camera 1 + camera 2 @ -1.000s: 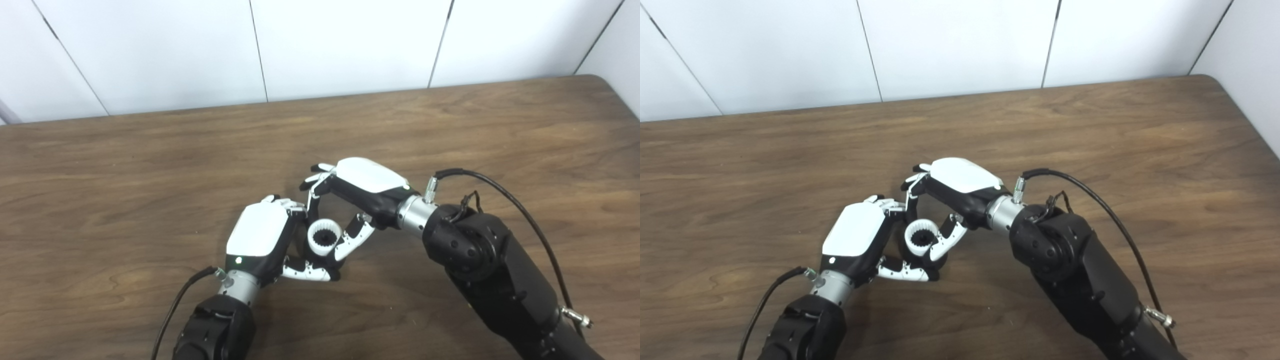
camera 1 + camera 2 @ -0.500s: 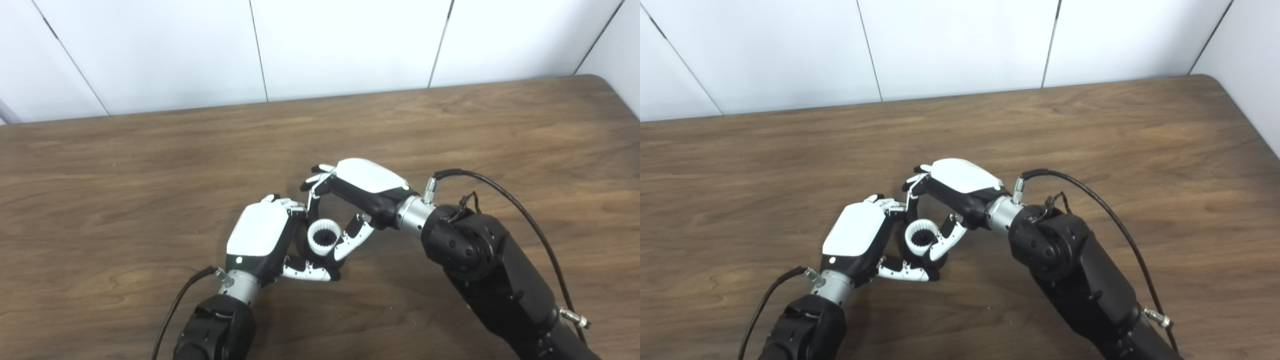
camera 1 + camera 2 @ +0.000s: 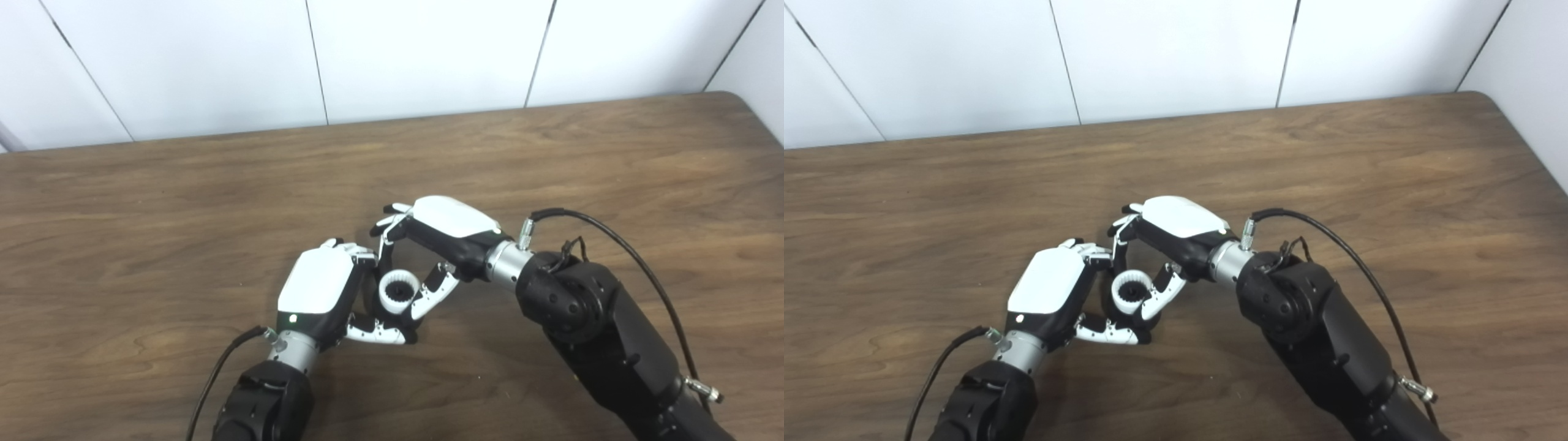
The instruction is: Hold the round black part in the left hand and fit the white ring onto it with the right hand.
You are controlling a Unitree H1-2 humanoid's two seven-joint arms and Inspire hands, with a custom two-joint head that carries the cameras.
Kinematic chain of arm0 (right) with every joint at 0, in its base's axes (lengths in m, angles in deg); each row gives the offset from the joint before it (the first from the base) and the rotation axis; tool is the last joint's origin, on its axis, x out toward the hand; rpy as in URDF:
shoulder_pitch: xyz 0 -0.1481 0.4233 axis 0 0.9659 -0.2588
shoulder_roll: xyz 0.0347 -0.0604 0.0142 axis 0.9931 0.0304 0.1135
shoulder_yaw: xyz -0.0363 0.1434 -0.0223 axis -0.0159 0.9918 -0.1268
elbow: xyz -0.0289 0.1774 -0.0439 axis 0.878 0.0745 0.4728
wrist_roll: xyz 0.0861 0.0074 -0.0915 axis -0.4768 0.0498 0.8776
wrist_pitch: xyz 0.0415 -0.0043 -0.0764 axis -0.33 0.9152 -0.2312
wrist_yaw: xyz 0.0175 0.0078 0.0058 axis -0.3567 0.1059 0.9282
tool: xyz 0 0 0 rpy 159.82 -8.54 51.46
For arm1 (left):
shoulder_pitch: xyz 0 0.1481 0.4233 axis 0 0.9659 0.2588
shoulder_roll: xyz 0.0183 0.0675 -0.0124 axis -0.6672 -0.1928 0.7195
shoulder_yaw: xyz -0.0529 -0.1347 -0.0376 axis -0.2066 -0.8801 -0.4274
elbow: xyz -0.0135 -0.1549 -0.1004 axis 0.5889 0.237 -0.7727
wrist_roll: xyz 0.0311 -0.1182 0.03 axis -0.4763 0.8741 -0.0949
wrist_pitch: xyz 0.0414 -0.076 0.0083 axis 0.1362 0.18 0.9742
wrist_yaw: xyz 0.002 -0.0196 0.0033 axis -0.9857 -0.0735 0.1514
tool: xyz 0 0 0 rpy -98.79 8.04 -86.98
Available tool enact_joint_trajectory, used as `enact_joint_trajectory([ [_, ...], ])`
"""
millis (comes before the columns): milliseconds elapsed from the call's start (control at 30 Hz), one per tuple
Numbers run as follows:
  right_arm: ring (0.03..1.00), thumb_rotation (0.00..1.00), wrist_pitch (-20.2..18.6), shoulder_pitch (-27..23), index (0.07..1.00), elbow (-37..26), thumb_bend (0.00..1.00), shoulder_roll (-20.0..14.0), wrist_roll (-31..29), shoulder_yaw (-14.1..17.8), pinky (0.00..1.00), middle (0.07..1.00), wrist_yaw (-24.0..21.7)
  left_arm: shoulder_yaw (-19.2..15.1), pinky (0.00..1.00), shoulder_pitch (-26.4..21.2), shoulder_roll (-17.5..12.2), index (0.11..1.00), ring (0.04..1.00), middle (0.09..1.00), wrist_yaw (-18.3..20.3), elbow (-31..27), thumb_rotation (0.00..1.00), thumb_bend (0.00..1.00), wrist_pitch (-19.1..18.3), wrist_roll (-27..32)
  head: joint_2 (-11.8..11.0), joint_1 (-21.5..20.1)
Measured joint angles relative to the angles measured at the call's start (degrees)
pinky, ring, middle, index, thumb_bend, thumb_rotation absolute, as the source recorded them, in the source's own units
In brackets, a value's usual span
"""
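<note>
The white ring [image 3: 399, 291], toothed on its inside, sits between my two hands just above the table. My right hand [image 3: 450, 228] is shut on it, with the thumb on its right side and the fingers curled over its far side. Beside it on the left, my left hand [image 3: 317, 286] is shut on the round black part [image 3: 1107, 299]. Only a dark sliver of that part shows under the ring, against the left palm. The ring lies on top of the black part; how deep it sits I cannot tell.
The brown wooden table [image 3: 184, 202] spreads on all sides of the hands. Its back edge meets a white panelled wall [image 3: 429, 49]. A rounded table corner [image 3: 744, 101] is at the far right. Black cables [image 3: 637, 257] trail from both wrists.
The right hand and the white ring have shifted very slightly to the right and down. The left hand has stayed put.
</note>
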Motion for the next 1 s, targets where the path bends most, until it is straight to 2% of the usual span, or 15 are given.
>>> enact_joint_trajectory([
  [600,0.968,0.15,0.4,0.5,0.492,0.4,0.52,0.0,0.2,0.0,0.89,0.868,0.4,-0.1,0.92,-0.1,0.1,0.485,0.837,0.750,0.2,0.0,0.06,0.52,0.0,0.4,-0.1,0.0],
  [633,0.966,0.23,0.5,0.5,0.561,0.4,0.76,0.0,0.2,0.0,0.88,0.872,0.4,-0.1,0.93,-0.1,0.1,0.485,0.839,0.752,0.2,0.0,0.06,0.52,0.0,0.4,-0.1,0.0],
  [700,0.967,0.28,0.8,0.5,0.609,0.4,0.90,-0.1,0.2,-0.1,0.88,0.879,0.4,-0.1,0.93,-0.1,0.1,0.485,0.839,0.752,0.3,0.0,0.06,0.52,0.0,0.3,-0.1,0.0],
  [833,0.972,0.32,1.0,0.5,0.651,0.4,0.97,-0.9,0.6,-0.3,0.89,0.889,0.1,-0.2,0.92,-0.2,0.1,0.485,0.835,0.749,0.5,0.0,0.05,0.52,0.0,0.3,-0.1,0.0],
  [1000,0.973,0.32,1.5,0.5,0.657,0.4,0.98,-1.1,0.5,-0.2,0.89,0.891,0.1,-0.2,0.92,-0.3,0.1,0.485,0.834,0.749,0.5,0.0,0.05,0.52,0.0,0.2,-0.1,0.0],
])
